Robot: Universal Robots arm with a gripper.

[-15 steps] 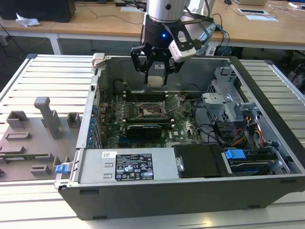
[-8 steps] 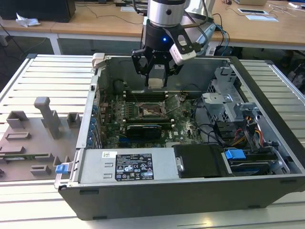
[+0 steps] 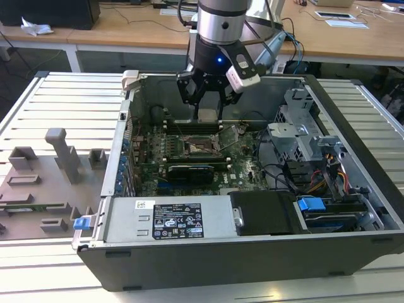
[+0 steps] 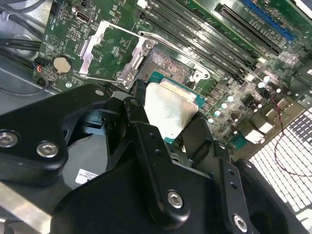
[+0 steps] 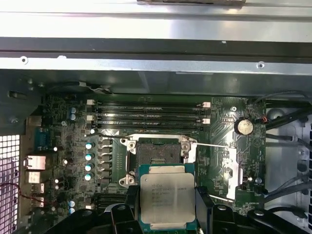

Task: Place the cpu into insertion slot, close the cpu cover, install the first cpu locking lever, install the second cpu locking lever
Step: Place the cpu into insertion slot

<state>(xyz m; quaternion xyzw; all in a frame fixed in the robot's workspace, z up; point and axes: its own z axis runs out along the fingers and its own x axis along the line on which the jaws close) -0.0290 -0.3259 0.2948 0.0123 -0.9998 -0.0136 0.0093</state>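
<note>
Pinching the chip [image 5: 167, 199] in the gripper [image 3: 207, 112], hovering above the bare socket [image 5: 157, 155], beside its flipped-open cover [image 5: 229, 170].

A pale slatted worktable [image 3: 63, 101] sits before long wooden desks [image 3: 120, 28], perhaps with papers [image 3: 344, 19] atop.

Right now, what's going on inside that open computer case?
The robot arm's black end effector is shut on the small square silver-topped cpu, holding it above the green circuit board, near the square dark-centred insertion slot. The slot is empty and its thin silvery metal cover frame stands flipped open beside it.
</note>
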